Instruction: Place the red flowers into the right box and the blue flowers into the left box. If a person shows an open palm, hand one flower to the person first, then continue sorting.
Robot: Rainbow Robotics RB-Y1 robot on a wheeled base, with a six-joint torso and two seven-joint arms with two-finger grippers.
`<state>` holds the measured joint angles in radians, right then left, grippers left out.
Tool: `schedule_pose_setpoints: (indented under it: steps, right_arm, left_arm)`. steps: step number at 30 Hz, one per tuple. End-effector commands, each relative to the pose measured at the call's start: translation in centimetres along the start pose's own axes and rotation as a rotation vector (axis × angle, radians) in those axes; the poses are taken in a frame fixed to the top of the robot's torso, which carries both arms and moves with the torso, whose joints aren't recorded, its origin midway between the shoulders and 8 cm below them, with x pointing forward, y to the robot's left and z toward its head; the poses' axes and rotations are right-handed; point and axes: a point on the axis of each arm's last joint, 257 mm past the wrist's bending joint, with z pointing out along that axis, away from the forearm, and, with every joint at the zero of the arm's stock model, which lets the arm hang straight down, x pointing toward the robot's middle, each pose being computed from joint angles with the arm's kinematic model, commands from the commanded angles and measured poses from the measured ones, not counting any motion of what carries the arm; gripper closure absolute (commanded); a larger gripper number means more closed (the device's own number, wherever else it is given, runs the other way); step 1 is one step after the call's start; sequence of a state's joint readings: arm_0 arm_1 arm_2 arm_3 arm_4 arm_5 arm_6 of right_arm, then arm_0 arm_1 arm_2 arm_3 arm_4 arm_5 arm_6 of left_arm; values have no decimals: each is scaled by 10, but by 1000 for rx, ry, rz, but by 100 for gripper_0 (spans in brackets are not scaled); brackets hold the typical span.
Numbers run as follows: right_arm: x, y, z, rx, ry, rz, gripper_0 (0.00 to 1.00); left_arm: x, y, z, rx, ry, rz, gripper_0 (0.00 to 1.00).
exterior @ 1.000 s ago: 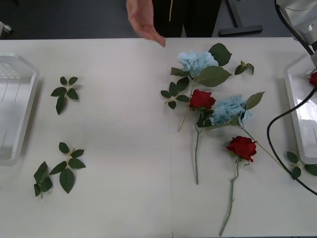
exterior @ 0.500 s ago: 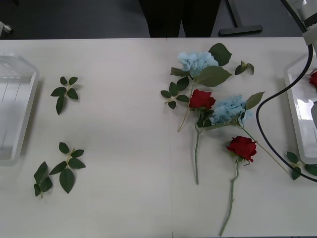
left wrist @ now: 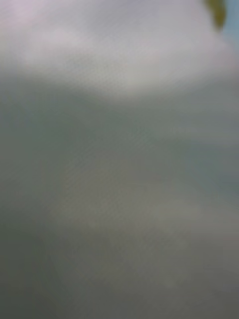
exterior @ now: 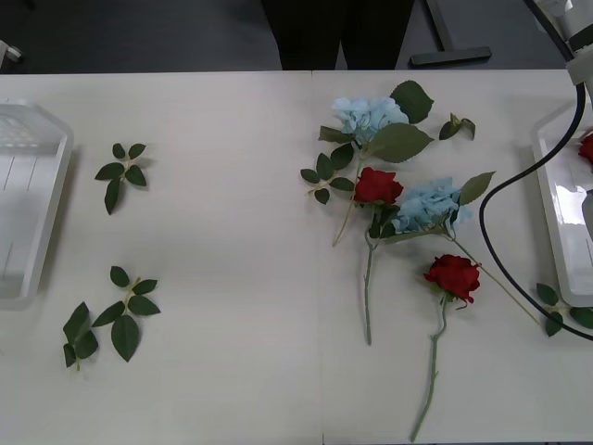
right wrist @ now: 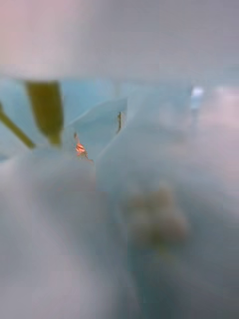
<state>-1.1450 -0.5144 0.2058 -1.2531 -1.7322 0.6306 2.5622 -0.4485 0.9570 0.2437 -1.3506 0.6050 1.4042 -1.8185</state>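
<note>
White table (exterior: 232, 232) bears scattered flowers and leaf sprigs (exterior: 120, 171); jaws' state unreadable, both grippers

Loose leaf sprigs (exterior: 123, 171) on the table (exterior: 232, 232).

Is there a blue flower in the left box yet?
No. In the front view the left box holds no flower; both blue flowers lie on the table.

Glossy plastic right box (exterior: 560, 199), matt table (exterior: 232, 241)
</note>
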Motion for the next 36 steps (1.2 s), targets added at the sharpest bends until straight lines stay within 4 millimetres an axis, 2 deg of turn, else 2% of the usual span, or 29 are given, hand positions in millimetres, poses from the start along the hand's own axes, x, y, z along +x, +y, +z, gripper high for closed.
schedule_pose_setpoints:
  steps: [1, 5, 12, 17, 21, 24, 26, 29, 30, 33, 34, 35, 36]
  right_arm:
    - [-44, 16, 14, -51, -91, 106, 29]
    - [-42, 17, 14, -57, -94, 129, 15]
    - [-41, 17, 14, -58, -91, 129, 12]
    - [-34, 26, 14, -91, -66, 134, 13]
    - [-15, 32, 10, -137, -5, 158, 12]
    - [10, 35, -2, -189, 82, 184, 13]
    - [35, 37, -18, -228, 185, 212, 13]
    - [80, 33, -56, -263, 398, 207, 13]
    - [88, 32, -65, -266, 440, 209, 13]
    - [127, 34, -114, -290, 673, 272, 13]
    - [134, 34, -125, -289, 715, 285, 13]
    - [154, 32, -154, -282, 828, 304, 13]
    - [161, 33, -165, -284, 867, 310, 12]
  left_arm:
    - [-29, 34, -28, -67, -65, 43, 100]
    - [-29, 34, -28, -67, -65, 43, 100]
    - [-29, 34, -28, -67, -65, 43, 100]
    - [-29, 34, -28, -67, -65, 43, 100]
    - [-29, 34, -28, -67, -65, 43, 100]
    - [-29, 34, -28, -67, -65, 43, 100]
    - [-29, 34, -28, -67, -65, 43, 100]
    - [-29, 34, -28, -67, -65, 43, 100]
    - [-29, 34, -28, -67, -65, 43, 100]
    - [-29, 34, -28, -67, -65, 43, 100]
    - [-29, 34, -28, -67, -65, 43, 100]
    - [-29, 34, -28, -67, -65, 43, 100]
    - [-29, 34, -28, -67, -65, 43, 100]
